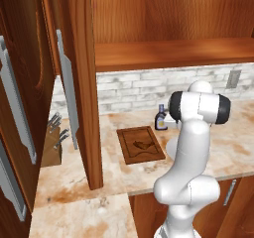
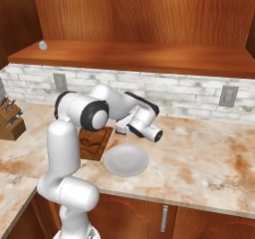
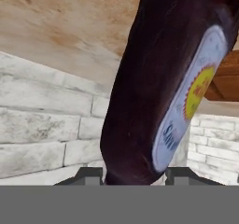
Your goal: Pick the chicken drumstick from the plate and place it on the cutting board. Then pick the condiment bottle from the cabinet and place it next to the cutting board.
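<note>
Marble counter [image 1: 233, 143] carries cutting board [image 1: 141, 144], plate [image 2: 126, 160], knife block [image 1: 52, 150]; bottle [image 1: 161, 118] possibly resting too.

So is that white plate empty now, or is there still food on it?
Empty. The plate shows a bare white surface in the right base view, and the chicken drumstick lies on the cutting board.

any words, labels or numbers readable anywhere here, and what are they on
Pale label on the small dark condiment bottle: a yellow sun-like emblem with reddish lettering and blue letters below, too blurred to read.
Same bottle in the left base view: label too small to read.
Grey wall outlets: no text.
Nothing else carries lettering.
</note>
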Robot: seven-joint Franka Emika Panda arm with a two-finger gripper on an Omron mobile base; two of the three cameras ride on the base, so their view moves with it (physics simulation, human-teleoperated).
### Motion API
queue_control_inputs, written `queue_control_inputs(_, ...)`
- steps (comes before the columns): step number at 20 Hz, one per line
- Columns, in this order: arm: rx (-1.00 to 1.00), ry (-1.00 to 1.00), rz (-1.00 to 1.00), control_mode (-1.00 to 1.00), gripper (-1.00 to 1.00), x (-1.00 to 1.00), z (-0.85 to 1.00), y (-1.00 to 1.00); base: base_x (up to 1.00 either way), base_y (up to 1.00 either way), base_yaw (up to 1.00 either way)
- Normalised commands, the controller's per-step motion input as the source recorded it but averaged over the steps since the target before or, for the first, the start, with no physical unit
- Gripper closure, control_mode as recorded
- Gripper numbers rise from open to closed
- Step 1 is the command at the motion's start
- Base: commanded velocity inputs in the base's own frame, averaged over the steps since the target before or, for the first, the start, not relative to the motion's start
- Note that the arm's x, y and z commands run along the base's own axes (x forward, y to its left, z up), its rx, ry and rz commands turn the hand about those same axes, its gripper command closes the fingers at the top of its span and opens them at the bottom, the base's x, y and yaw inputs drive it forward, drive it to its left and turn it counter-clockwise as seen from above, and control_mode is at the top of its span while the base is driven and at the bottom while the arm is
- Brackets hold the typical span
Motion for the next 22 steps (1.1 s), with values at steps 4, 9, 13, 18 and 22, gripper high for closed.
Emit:
queue_control_inputs(4, 0.0, -0.04, 0.0, -1.0, 1.0, 0.0, -0.18, 0.0, 0.0, 0.0, 0.0)
queue_control_inputs(9, 0.0, -0.07, 0.01, -1.0, 1.0, -0.03, -0.16, 0.0, 0.0, 0.0, 0.0)
queue_control_inputs(13, 0.0, -0.1, 0.02, -1.0, 1.0, -0.1, -0.16, 0.0, 0.0, 0.0, 0.0)
queue_control_inputs(18, 0.0, -0.1, 0.02, -1.0, 1.0, -0.12, -0.18, 0.0, 0.0, 0.0, 0.0)
queue_control_inputs(22, 0.0, -0.11, 0.03, -1.0, 1.0, -0.13, -0.21, 0.0, 0.0, 0.0, 0.0)
